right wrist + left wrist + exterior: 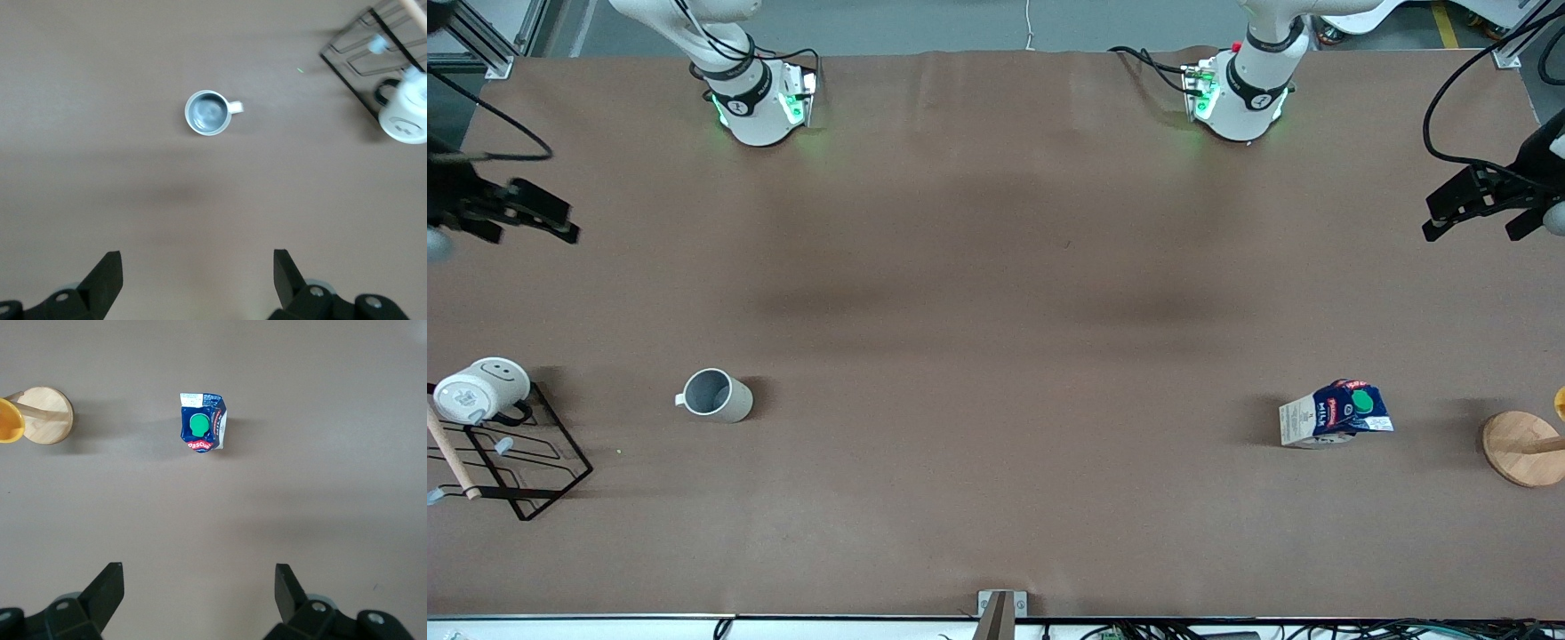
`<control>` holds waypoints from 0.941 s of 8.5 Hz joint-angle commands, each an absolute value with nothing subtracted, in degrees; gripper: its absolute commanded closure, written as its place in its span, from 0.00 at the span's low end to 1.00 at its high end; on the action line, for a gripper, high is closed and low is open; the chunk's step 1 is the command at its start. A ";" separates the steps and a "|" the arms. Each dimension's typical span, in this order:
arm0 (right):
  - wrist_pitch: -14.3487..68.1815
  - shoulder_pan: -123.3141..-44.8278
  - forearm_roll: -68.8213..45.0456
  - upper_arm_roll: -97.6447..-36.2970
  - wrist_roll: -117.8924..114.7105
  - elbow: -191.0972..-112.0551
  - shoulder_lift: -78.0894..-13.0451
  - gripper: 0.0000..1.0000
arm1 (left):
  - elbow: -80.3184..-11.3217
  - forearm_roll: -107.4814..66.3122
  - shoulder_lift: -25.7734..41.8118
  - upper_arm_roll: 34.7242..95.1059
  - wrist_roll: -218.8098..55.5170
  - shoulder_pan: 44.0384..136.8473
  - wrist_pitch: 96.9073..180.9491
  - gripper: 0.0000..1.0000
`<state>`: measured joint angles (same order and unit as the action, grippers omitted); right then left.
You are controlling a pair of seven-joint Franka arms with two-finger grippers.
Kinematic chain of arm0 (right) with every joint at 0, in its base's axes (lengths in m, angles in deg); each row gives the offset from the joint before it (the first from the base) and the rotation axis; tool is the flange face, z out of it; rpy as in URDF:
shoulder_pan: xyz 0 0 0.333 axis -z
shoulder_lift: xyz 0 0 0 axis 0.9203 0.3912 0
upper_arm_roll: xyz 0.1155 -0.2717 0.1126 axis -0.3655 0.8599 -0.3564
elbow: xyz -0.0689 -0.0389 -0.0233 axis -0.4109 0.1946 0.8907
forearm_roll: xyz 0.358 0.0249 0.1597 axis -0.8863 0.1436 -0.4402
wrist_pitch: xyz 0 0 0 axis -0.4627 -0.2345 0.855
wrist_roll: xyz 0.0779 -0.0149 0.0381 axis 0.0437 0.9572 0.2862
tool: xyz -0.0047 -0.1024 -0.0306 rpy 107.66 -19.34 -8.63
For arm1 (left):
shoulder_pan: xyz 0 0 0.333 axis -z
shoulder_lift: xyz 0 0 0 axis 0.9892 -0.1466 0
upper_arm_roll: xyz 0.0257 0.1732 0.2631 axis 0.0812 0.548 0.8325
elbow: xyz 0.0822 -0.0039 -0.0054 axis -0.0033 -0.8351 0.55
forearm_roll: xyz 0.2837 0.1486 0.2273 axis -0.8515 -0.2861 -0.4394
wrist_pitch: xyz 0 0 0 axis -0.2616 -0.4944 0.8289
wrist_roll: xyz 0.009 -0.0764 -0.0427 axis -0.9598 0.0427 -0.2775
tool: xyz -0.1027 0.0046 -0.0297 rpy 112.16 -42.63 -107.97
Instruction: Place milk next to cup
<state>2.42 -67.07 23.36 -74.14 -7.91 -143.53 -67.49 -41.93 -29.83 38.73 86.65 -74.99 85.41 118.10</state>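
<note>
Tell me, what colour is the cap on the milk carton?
Green, on the milk; clearest in the left wrist view.

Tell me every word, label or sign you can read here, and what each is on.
"MILK": white letters on the dark blue side of the milk carton.
Red label on the carton: white lettering, too blurred to read.
White side panel of the carton: fine print, too small to read.
Smiley face, a drawing and no words: on the white mug at the rack.
Cup: plain, no text.

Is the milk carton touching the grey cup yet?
Apart. The front view shows the milk carton and the grey cup separated by a wide stretch of bare table.
</note>
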 commanded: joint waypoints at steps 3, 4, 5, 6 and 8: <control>30.31 -69.96 23.02 -74.00 -9.00 -159.57 -58.79 0.00 | -41.38 -30.28 35.68 87.02 -74.50 85.09 117.83 0.00; 37.35 -70.57 23.11 -73.92 -8.91 -162.04 -54.92 0.00 | -41.38 -30.63 33.57 87.11 -74.32 85.00 118.70 0.00; 43.33 -70.66 23.11 -73.91 -9.00 -163.89 -52.18 0.00 | -41.73 -30.81 31.29 87.11 -73.97 84.65 122.01 0.00; 47.83 -70.93 23.11 -73.91 -9.00 -164.96 -50.33 0.00 | -41.73 -30.72 29.09 87.11 -73.88 83.69 124.14 0.00; 54.35 -71.63 23.11 -73.91 -8.91 -165.14 -46.29 0.00 | -41.82 -30.72 27.15 87.11 -72.92 82.89 126.60 0.00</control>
<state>51.75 -71.14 23.36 -74.13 -8.65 -164.39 -47.11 -42.37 -29.86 27.64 87.07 -73.93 83.13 125.68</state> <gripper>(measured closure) 0.000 0.000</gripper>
